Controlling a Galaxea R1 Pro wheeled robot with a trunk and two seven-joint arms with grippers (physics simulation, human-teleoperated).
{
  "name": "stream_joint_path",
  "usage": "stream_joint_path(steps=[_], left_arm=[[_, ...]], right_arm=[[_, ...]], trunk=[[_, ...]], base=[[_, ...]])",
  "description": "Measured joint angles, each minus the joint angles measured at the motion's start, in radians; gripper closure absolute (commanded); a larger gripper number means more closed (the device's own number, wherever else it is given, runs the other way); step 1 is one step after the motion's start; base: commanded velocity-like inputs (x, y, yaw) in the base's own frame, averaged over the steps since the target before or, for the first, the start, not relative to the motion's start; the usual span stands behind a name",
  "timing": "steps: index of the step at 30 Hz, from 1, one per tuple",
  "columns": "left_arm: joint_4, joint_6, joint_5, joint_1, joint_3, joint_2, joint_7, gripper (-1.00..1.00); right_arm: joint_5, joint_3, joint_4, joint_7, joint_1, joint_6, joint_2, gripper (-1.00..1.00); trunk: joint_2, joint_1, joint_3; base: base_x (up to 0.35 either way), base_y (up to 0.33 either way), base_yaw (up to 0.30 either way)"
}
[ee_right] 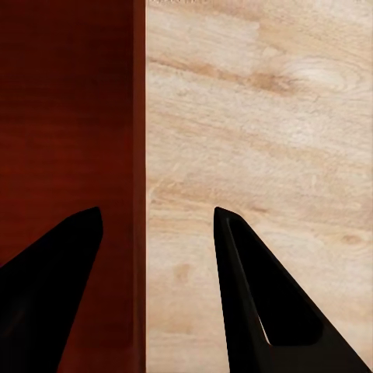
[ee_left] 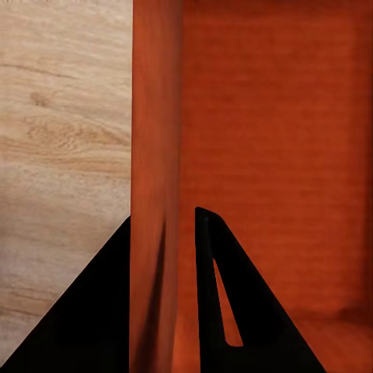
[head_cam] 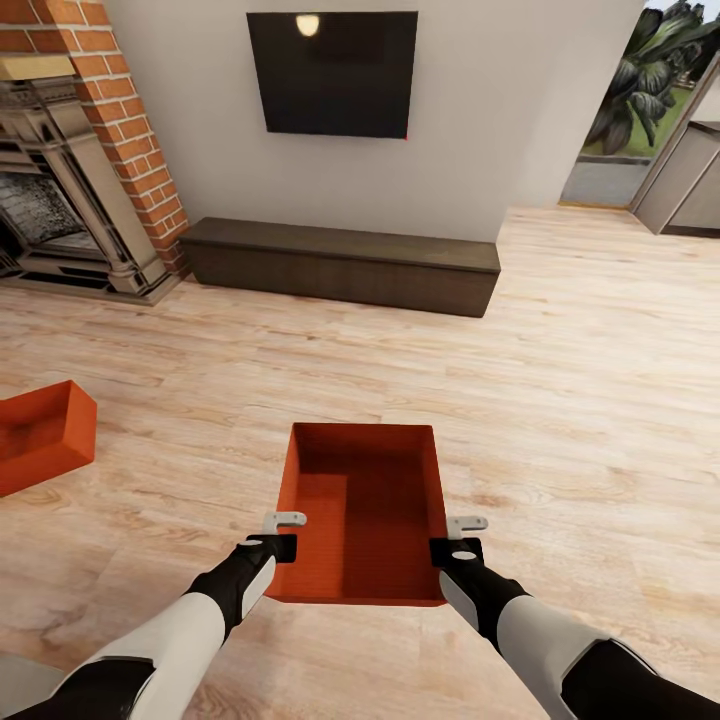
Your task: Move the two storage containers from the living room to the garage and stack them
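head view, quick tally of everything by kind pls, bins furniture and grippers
orange-red storage containers: 2 (one between the grippers, one at the left edge)
grippers: 2 (left gripper, right gripper)
wall TV: 1
low dark cabinet: 1
brick fireplace: 1
total: 7

White forearms, black wrists, black end effector fingers (ee_left: 225, 311) w/ slots.

TV (head_cam: 331, 72), fireplace (head_cam: 62, 185), low bench (head_cam: 340, 264)
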Motion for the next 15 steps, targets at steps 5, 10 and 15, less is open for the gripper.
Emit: stream_joint_path(steps=[5,10,15], left_arm=[[0.0,0.0,0.0,0.0,-0.001,0.0,0.0,1.0],[0.0,0.0,0.0,0.0,0.0,0.0,0.0,1.0],[0.0,0.0,0.001,0.0,-0.001,0.0,0.0,1.0]], right_arm=[[-0.001,0.001,0.0,0.0,0.0,0.0,0.0,1.0],[-0.001,0.0,0.0,0.0,0.0,0.0,0.0,1.0],[-0.001,0.0,0.0,0.0,0.0,0.0,0.0,1.0]], trunk=[[0.0,0.0,0.001],[0.0,0.0,0.007],[0.0,0.0,0.015]], base=[[0.0,0.0,0.0],[0.0,0.0,0.0],[0.0,0.0,0.0]])
